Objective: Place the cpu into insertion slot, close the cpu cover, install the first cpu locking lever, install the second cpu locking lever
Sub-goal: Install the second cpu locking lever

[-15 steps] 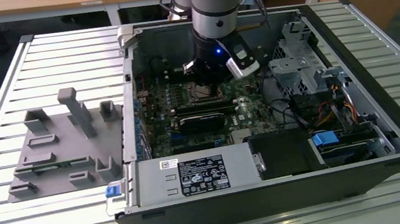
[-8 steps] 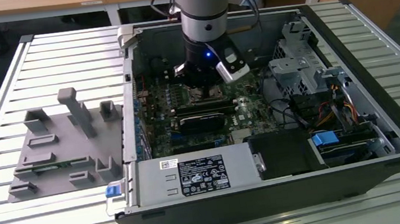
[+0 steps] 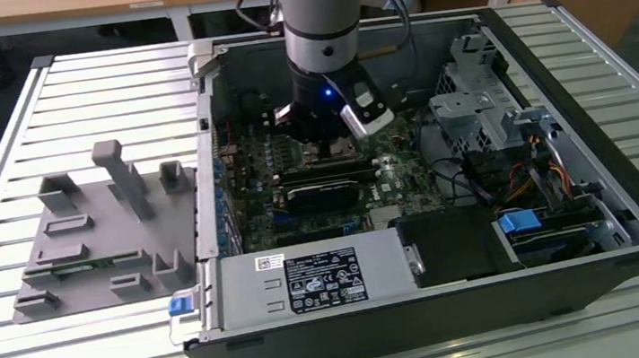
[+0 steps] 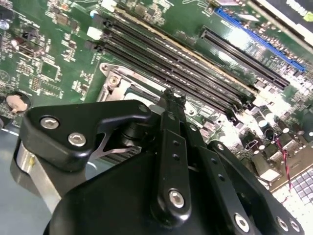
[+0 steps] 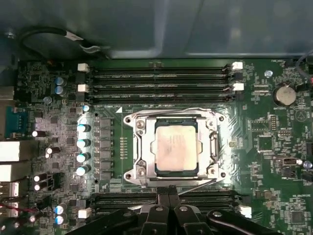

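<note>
The cpu (image 5: 176, 148) lies flat in the insertion slot (image 5: 138, 169), its silvery face up, and the cpu cover (image 5: 212, 147) is down around it, its metal frame bordering the chip on all four sides. Thin lever wires run along the cover's edges. Just beyond the cover, the gripper (image 5: 167, 192) hangs low with its fingertips pressed together, holding nothing, beside the cover's near edge. In the second wrist view the gripper (image 4: 171, 98) tip stands by the middle of the socket's edge, with long black memory slots (image 4: 171, 66) just beside the cover. A matching bank of memory slots (image 5: 161, 81) lies on the cover's far side, leaving little open board around it. A row of capacitors (image 5: 83, 142) stands near the cover. In the exterior view the gripper (image 3: 333, 141) reaches down into the open computer case (image 3: 607, 164), which rests on a slatted metal table (image 3: 69, 99); a grey fixture (image 3: 109, 230) sits right beside the case.
</note>
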Robot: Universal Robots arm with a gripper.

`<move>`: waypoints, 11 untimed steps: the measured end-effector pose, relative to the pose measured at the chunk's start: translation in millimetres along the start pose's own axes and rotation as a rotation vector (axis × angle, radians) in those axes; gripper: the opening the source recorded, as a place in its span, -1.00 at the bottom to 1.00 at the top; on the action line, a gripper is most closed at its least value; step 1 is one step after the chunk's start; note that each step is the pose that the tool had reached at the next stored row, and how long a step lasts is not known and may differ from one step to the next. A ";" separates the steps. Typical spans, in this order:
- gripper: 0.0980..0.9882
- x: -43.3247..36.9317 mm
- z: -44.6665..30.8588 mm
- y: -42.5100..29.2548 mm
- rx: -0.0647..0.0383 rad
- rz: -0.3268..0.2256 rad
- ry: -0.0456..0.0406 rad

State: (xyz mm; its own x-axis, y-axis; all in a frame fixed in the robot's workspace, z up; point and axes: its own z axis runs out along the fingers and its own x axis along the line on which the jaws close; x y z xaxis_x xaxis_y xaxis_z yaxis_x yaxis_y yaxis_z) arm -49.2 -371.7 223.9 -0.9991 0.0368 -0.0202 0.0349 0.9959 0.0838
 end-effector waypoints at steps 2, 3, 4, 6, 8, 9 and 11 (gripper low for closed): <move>-0.98 3.3 1.0 -0.7 -0.001 0.000 0.0000; -0.98 4.2 2.0 -0.9 -0.002 0.000 -0.0001; -0.98 4.6 3.3 -1.1 -0.002 0.000 0.0001; -0.98 4.9 6.2 -1.4 -0.003 0.000 0.0002; -0.98 5.5 8.9 -1.6 -0.005 0.000 0.0002; -0.98 5.8 9.7 -2.0 -0.007 0.000 0.0004; -0.98 6.0 10.6 -5.1 -0.021 0.000 0.0008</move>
State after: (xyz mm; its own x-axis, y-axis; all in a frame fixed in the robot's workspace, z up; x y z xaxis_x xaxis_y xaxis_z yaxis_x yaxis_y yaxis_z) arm -55.1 -375.6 212.8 -0.9991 0.0370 -0.0194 0.0348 0.9939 0.1043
